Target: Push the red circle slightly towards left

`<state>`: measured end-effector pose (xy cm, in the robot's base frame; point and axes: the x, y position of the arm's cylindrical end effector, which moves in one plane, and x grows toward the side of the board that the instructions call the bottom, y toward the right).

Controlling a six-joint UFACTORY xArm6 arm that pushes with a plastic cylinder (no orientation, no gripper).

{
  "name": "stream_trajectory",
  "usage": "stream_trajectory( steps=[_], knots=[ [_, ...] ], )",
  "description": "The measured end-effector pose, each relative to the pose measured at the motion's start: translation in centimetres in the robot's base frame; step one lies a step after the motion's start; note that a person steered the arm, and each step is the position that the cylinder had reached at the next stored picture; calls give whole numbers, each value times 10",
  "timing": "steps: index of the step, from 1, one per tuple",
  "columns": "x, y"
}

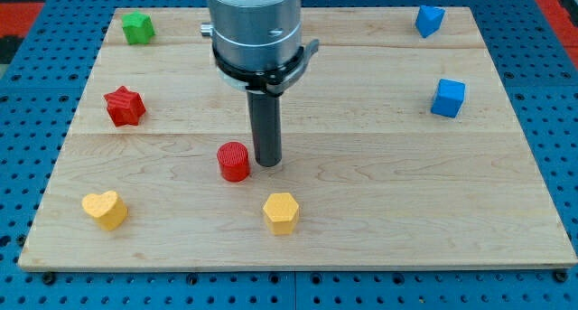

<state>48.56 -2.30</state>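
Observation:
The red circle [234, 161] is a short red cylinder on the wooden board, a little left of the middle. My tip [267, 163] stands just to its right, close beside it; I cannot tell whether they touch. The dark rod rises from there to the grey arm body at the view's top centre.
A red star [124, 106] lies at the left. A green star-like block [137, 27] sits at the top left. A yellow heart [105, 209] is at the bottom left, a yellow hexagon [281, 212] below the tip. Two blue blocks [430, 20] [447, 98] sit at the right. The board [379, 192] ends in blue pegboard.

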Motion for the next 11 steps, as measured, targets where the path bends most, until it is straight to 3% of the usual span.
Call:
stream_trajectory(
  steps=[4,7,9,11],
  knots=[
    [22,9],
    [21,-39],
    [8,-3],
    [2,-13]
  ],
)
